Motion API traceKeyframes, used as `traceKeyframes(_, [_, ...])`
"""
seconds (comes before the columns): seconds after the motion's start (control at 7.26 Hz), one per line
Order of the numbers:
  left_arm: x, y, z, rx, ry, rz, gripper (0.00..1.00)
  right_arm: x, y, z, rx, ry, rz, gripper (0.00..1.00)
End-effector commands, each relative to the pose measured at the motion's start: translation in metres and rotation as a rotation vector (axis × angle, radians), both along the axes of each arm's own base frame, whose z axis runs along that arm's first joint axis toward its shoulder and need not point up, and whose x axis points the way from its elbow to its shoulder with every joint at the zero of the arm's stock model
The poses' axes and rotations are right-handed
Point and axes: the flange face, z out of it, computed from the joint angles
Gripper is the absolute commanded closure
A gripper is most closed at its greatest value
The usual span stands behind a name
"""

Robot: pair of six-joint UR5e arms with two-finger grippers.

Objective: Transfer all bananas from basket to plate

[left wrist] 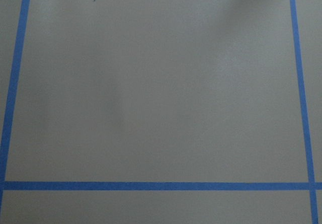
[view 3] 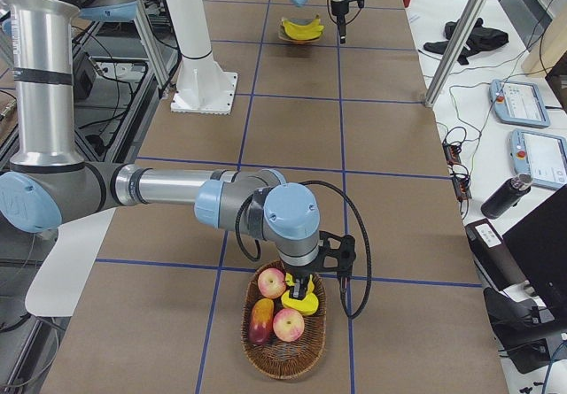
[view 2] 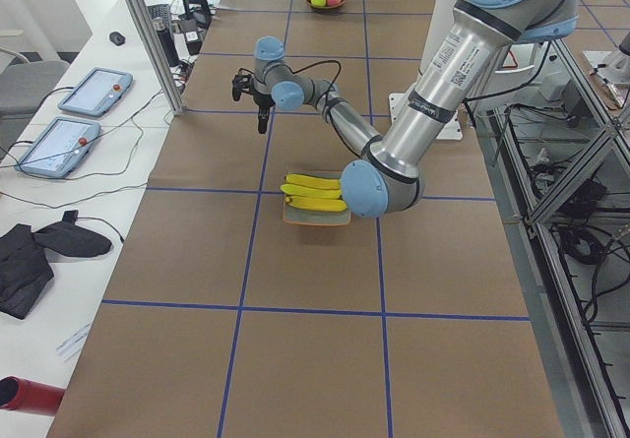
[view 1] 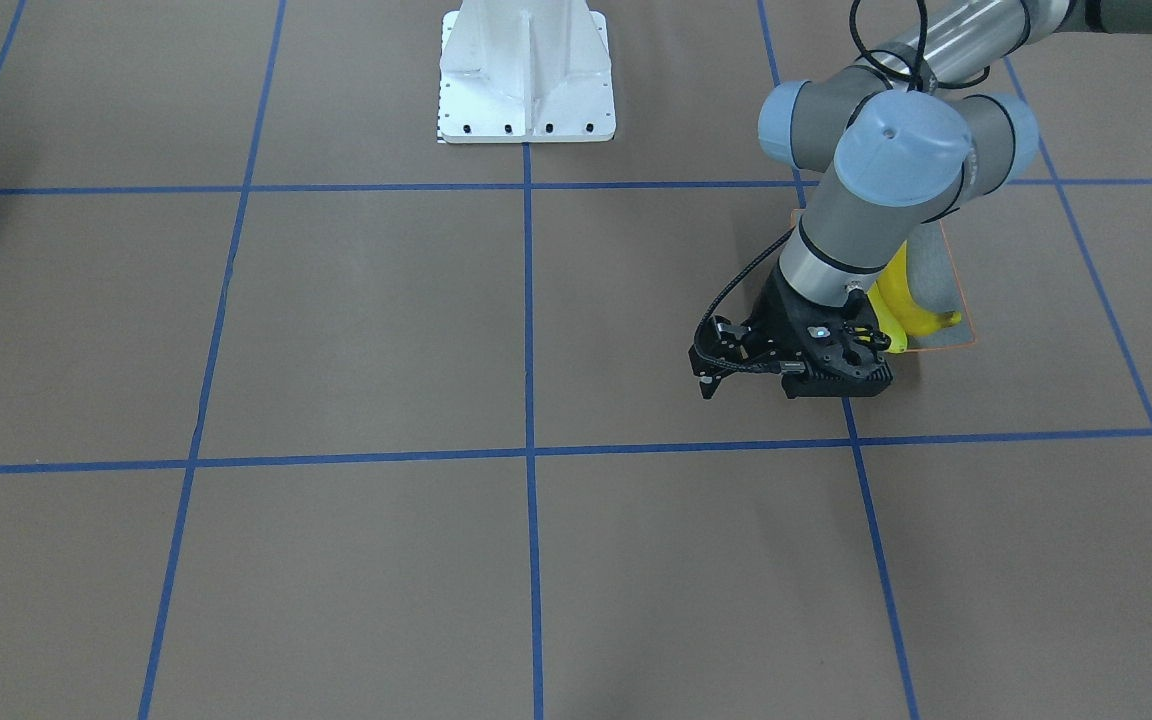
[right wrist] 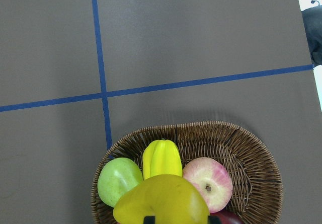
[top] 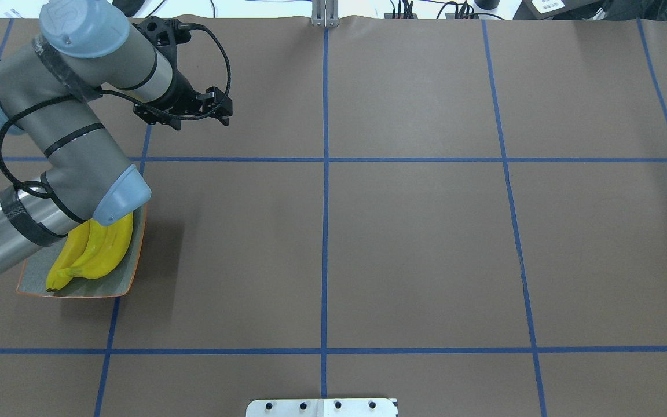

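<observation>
**Right gripper** (view 3: pixel 299 289): fingers closed on either side of one banana (right wrist: pixel 161 201), seen as dark tips at the bottom edge of the wrist view. It holds the fruit over the basket (right wrist: pixel 251 158).

**Basket:** woven wicker, oval, at the right end of the table (top: pixel 414 243). It contains a green apple (right wrist: pixel 119 181), a pink-red apple (right wrist: pixel 207 183), a ribbed yellow fruit (right wrist: pixel 162 158) and a dark red fruit, mostly cut off.

**Left gripper** (view 1: pixel 836 378): pointing down over bare table, just beside the plate (top: pixel 128 269) on the side away from the robot. The jaws are fully open; its wrist view shows only table and blue tape lines.

**Plate:** square, grey-green with an orange rim, at the left end of the table and partly under the left arm.

**Bananas on plate** (top: pixel 99 255): three, side by side and touching.

**White robot base** (view 1: pixel 526 75): at the table's edge, mid-length.
</observation>
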Motion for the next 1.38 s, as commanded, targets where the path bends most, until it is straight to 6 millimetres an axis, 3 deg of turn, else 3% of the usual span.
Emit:
traceKeyframes(0.0, [0.0,0.0,0.001,-0.001,-0.001,0.0,0.0,0.007,0.011,0.01,-0.008,-0.086,0.042,1.0])
traceKeyframes(0.55, [0.0,0.0,0.0,-0.002,0.001,-0.002,0.0,0.024,0.027,0.034,-0.038,-0.159,0.106,1.0])
traceKeyframes(1.24, [0.001,-0.001,0.002,-0.005,-0.003,-0.001,0.0,0.032,0.057,0.074,-0.06,-0.443,0.238,1.0])
